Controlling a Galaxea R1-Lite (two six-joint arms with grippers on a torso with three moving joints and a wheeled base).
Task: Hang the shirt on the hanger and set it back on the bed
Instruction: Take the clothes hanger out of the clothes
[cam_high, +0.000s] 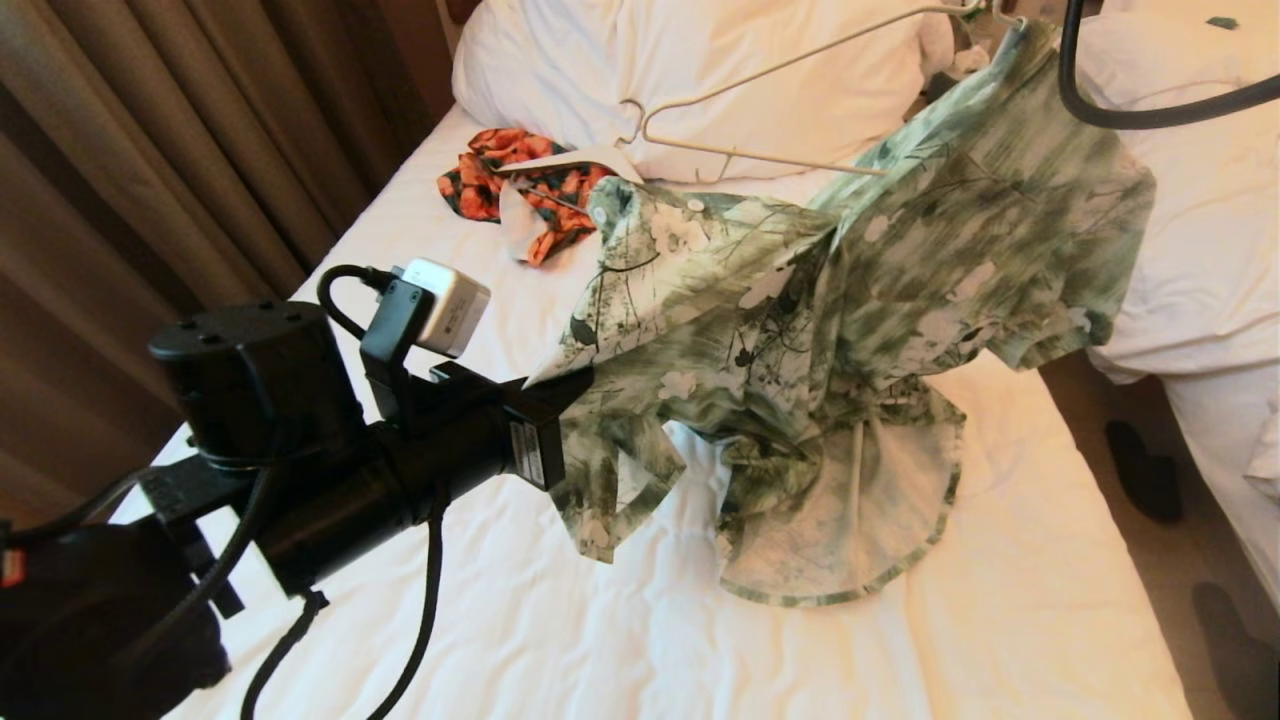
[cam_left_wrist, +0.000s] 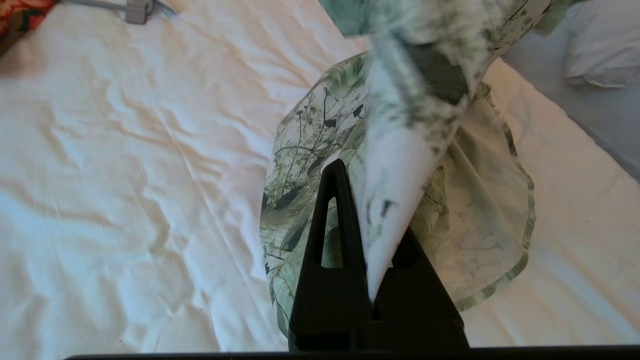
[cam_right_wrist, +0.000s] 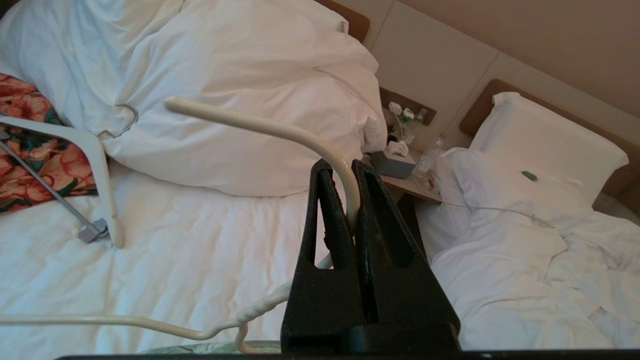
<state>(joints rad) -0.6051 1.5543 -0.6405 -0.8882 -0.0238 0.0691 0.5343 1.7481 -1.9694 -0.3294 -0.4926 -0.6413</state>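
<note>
The green and white flowered shirt (cam_high: 850, 330) hangs raised over the bed (cam_high: 1000, 620), its hem trailing on the white sheet. My left gripper (cam_high: 560, 400) is shut on a front edge of the shirt (cam_left_wrist: 480, 225); the left gripper (cam_left_wrist: 367, 200) shows pale fabric pinched between its jaws. The thin cream hanger (cam_high: 760, 70) hovers before the big pillow (cam_high: 560, 60), one end running into the shirt's top. My right gripper (cam_right_wrist: 341, 167) is shut on the curved hook of the hanger (cam_right_wrist: 250, 122), above the bed (cam_right_wrist: 200, 250); it is outside the head view.
An orange-and-black floral garment (cam_high: 500, 175) lies by the pillow with a thicker white hanger (cam_right_wrist: 95, 155) on it. A second bed (cam_high: 1200, 200) stands to the right, past a floor gap with dark slippers (cam_high: 1145, 470). A nightstand (cam_right_wrist: 405, 170) sits between the beds. Curtains (cam_high: 150, 150) hang left.
</note>
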